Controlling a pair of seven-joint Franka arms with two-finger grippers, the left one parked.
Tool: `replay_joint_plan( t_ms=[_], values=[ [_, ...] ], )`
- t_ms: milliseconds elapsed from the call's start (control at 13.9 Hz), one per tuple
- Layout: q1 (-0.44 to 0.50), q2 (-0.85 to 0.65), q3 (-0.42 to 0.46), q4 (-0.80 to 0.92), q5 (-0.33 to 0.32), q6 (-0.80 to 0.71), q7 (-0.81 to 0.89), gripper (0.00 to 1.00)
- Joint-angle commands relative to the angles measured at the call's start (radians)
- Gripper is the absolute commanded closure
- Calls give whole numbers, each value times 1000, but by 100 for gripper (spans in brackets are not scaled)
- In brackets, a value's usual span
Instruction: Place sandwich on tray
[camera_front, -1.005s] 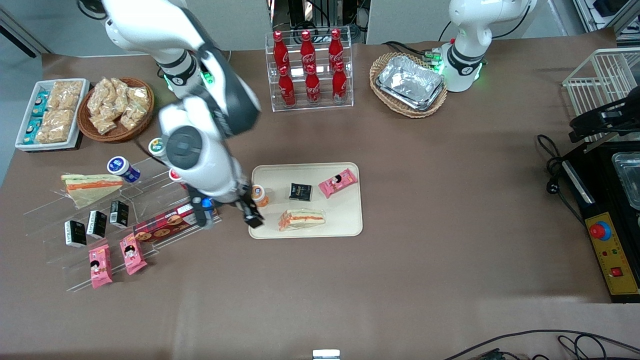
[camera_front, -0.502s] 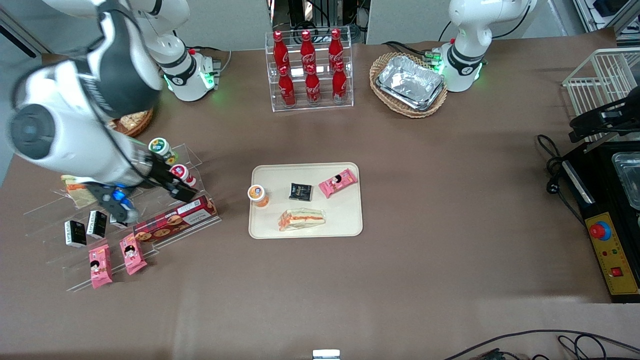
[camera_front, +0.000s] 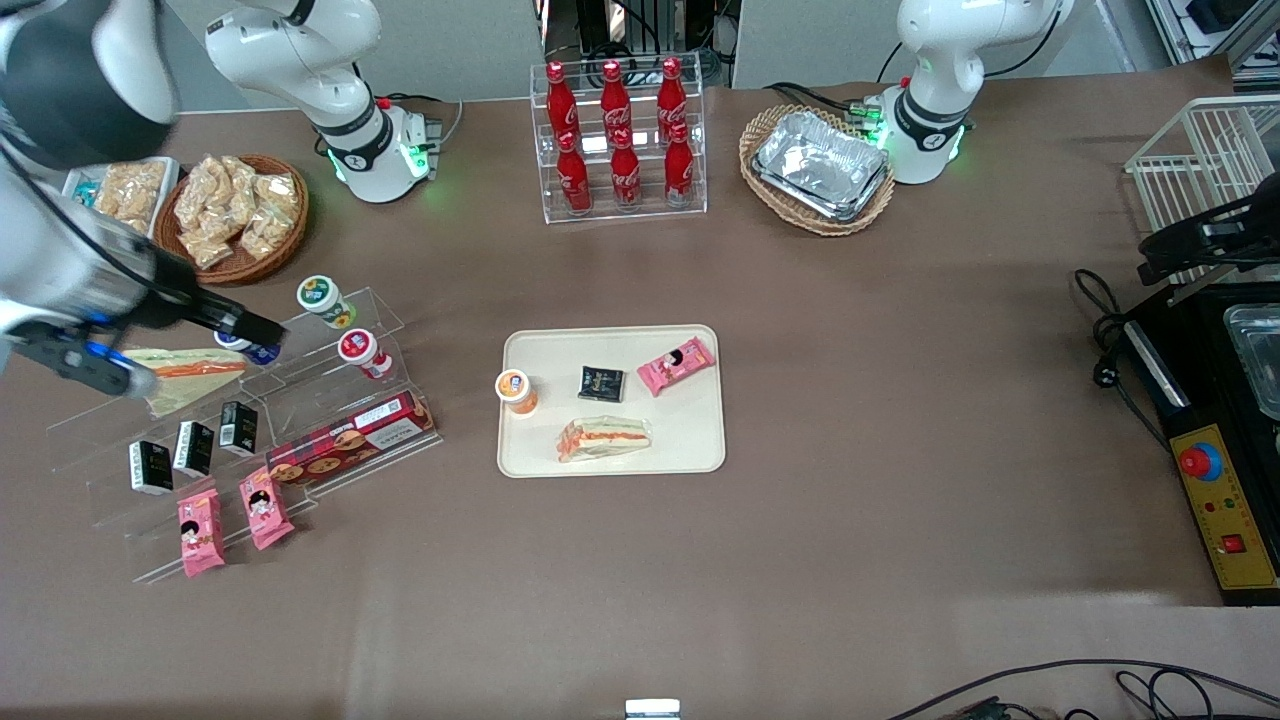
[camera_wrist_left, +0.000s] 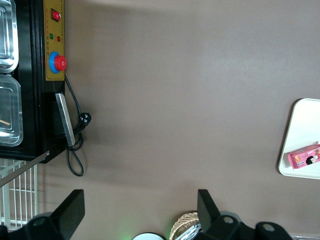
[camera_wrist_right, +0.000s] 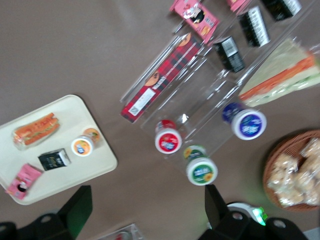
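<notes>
The long clear-wrapped sandwich (camera_front: 604, 438) with its red-orange stripe lies on the cream-beige tray (camera_front: 692, 440), near the tray's edge closest to the front camera. It also shows on the tray (camera_wrist_right: 65, 116) in the right wrist view (camera_wrist_right: 36, 131). My right gripper (camera_front: 205, 357) is open and empty. It hangs high over the clear acrylic stand (camera_front: 300, 400) at the working arm's end of the table, well away from the tray. In the right wrist view the gripper (camera_wrist_right: 147, 215) holds nothing between its two dark fingers (camera_wrist_right: 80, 207).
An orange-lidded cup (camera_front: 516, 390), a black packet (camera_front: 601, 383) and a pink packet (camera_front: 676, 365) also sit on the tray. The stand carries a triangular sandwich (camera_front: 190, 385), small tubs, a biscuit box (camera_front: 345, 440) and packets. A cola rack (camera_front: 618, 140) and a foil-tray basket (camera_front: 818, 168) stand farther away.
My right arm has swung away from the tray's edge toward the working arm's end of the table and risen. The sandwich has stayed on the tray.
</notes>
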Motion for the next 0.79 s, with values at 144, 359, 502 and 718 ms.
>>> replay_joint_plan(
  t_ms=[144, 359, 502, 718],
  values=[
    [-233, -114, 169, -86, -94, 43, -267, 0],
    [-272, -100, 169, -74, -100, 113, -370, 0],
    [-284, -94, 171, -70, -108, 121, -372, 0],
    [-307, -97, 171, -72, -108, 112, -372, 0]
  ],
)
